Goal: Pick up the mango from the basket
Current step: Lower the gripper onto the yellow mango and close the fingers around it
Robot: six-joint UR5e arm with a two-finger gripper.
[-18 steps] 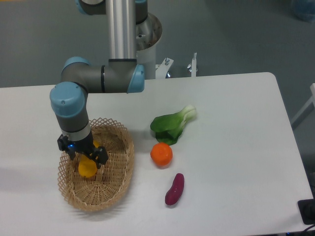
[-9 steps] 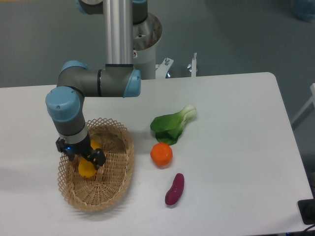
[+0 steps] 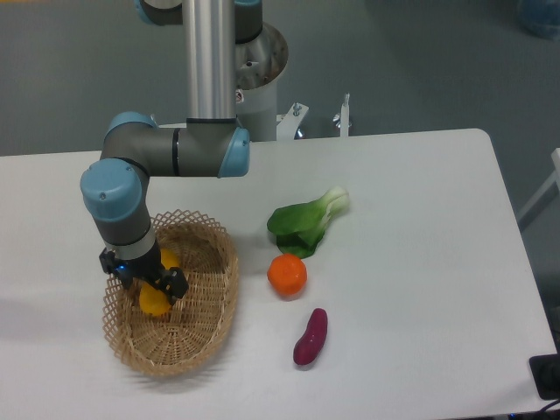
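The mango (image 3: 156, 300) is a yellow-orange fruit lying inside the woven wicker basket (image 3: 201, 324) at the table's front left. My gripper (image 3: 144, 284) points straight down into the basket, right over the mango. Its black fingers stand on either side of the fruit and hide its upper part. A bit of yellow also shows behind the gripper. I cannot tell whether the fingers press on the mango.
A round orange fruit (image 3: 287, 274) lies right of the basket. A green leafy vegetable (image 3: 306, 223) lies behind it. A purple sweet potato (image 3: 310, 336) lies nearer the front edge. The robot's base column (image 3: 210, 61) rises at the back.
The arm has shifted slightly left and lowered the gripper a little deeper into the basket over the mango. The mango and the other items have not moved.
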